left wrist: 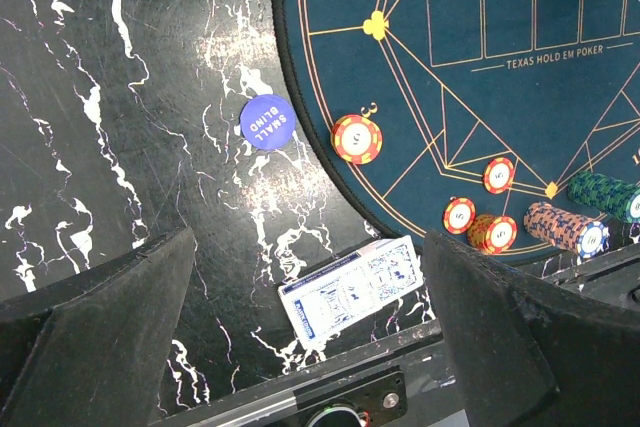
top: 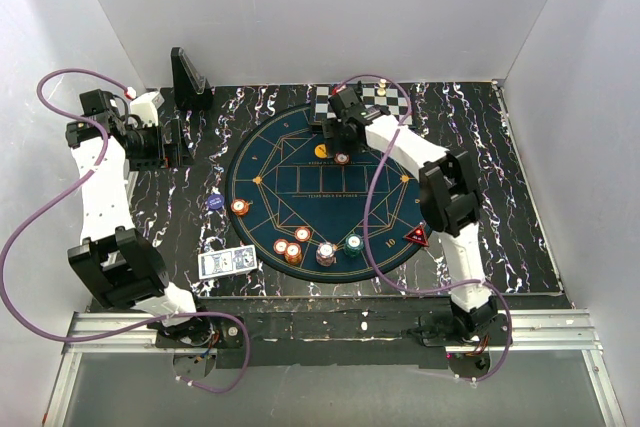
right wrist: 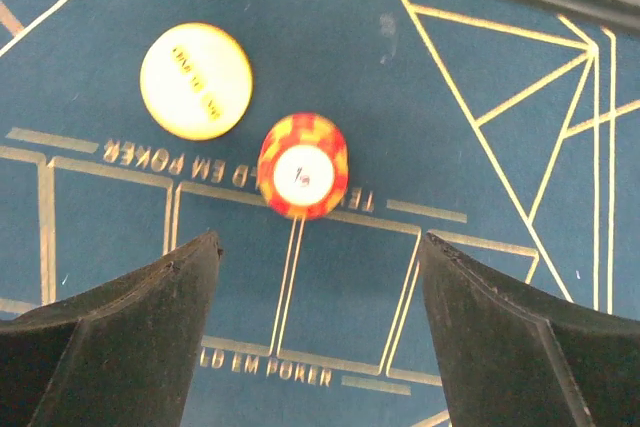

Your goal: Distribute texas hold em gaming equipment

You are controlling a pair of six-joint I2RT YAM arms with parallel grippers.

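Right pincer (top: 343, 139) in the overhead view hangs over the far part of the round blue mat (top: 300, 182), above an orange chip (top: 342, 158) lying just beside a yellow disc (top: 321, 151). Left pincer (top: 170, 142) sits at the far left of the black marbled counter (top: 500, 207), off the mat. Along the mat's near edge lie more orange chips (top: 293, 253), a white-pink stack (top: 326, 253), a teal stack (top: 353, 245) and a red triangular marker (top: 416, 236). A chessboard (top: 385, 99) lies behind the mat.

From the left wrist, that pincer (left wrist: 310, 347) stands wide apart and holds nothing; between its fingers (left wrist: 95, 332) a deck of blue-backed cards (left wrist: 352, 287) lies on the counter, with a blue disc (left wrist: 267, 122) farther off beside the mat.

From the right wrist, its fingers (right wrist: 120, 337) are spread wide with nothing between them; the orange chip (right wrist: 303, 165) rests flat on the mat just beyond them, the yellow disc (right wrist: 196, 80) near it, not touching.
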